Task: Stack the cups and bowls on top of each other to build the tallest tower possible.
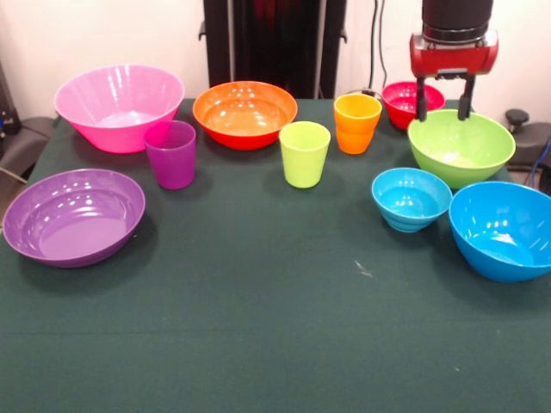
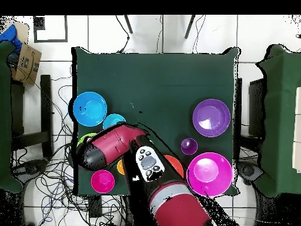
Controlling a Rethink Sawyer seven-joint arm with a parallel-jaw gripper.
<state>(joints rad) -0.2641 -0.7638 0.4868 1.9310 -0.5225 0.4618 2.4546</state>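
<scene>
- Over the green bowl (image 1: 461, 148), front view: gripper (image 1: 444, 109) hangs from the red-and-black arm (image 1: 454, 39), jaws apart, nothing between them. Black fingers (image 1: 422, 101) reach down to about the bowl's far rim; touching or not, can't tell.
- Green bowl sits upright on the dark green table (image 1: 258, 327), at the right of front view.
- Red bowl (image 1: 411, 103) is behind the green bowl, partly hidden by the left finger.
- Light blue bowl (image 1: 411, 198) is just in front-left of the green bowl; big blue bowl (image 1: 504, 229) is beside it at the right edge, w/ rims nearly touching.
- Orange cup (image 1: 356, 122) stands left of the red bowl, green cup (image 1: 305, 153) left of and nearer than that, purple cup (image 1: 170, 153) farther left. All three upright, apart from each other.
- Orange bowl (image 1: 245, 114) is at the far side betw. the purple and green cups.
- Pink bowl (image 1: 120, 106) is at far left, w/ the purple cup just in front of it.
- Purple bowl (image 1: 75, 215), shallow, is at near left, on its own.
- Nothing stacked; every cup and bowl sits singly, mouth up.
- Overhead: arm (image 2: 117, 147) covers the green bowl, green cup and most of the orange pieces; gripper hidden under it. Blue bowl (image 2: 89, 109), purple bowl (image 2: 211, 118), pink bowl (image 2: 208, 173), red bowl (image 2: 103, 180) and purple cup (image 2: 189, 146) show clear.
</scene>
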